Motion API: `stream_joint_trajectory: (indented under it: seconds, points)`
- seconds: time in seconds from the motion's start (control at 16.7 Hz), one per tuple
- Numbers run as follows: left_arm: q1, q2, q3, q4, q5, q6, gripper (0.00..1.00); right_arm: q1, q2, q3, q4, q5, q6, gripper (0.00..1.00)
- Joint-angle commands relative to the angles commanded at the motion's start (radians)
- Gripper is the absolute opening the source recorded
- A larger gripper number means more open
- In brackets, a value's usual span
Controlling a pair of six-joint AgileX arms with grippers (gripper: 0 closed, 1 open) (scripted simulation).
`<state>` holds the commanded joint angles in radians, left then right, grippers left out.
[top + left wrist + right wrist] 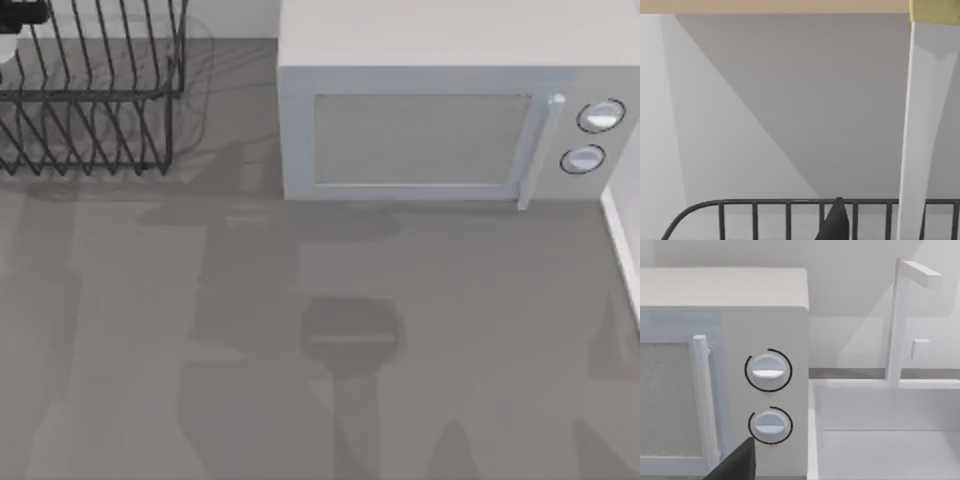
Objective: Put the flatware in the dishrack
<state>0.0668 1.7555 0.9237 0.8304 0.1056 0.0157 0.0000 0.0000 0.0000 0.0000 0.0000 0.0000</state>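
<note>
Over the dishrack [90, 100] hangs the left arm's jaws [15, 15], nearer than the right; their state I cannot tell.

Lighting is looking soft and even, nothing blowing out and no glare showing anywhere. Broad blurry-edged shadows are lying across the desk [120, 330], with a darker patch sitting near the middle, in front of the microwave [420, 130]. The dishrack [90, 100] at the far left corner is throwing a thin wiry shadow toward the microwave. In the left wrist view a big diagonal shadow is cutting across the wall [790, 100]. Edges are looking slightly soft all over; lines are staying straight.
</note>
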Motion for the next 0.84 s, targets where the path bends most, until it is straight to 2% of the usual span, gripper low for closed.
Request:
stream_joint_trajectory:
  seconds: [0.48, 0.84]
  points:
    - [0.0, 0.0, 0.0, 0.0, 0.0, 0.0, 0.98, 0.0, 0.0, 0.0, 0.0, 0.0, 0.0, 1.0]
    - [0.0, 0.0, 0.0, 0.0, 0.0, 0.0, 1.0, 0.0, 0.0, 0.0, 0.0, 0.0, 0.0, 1.0]
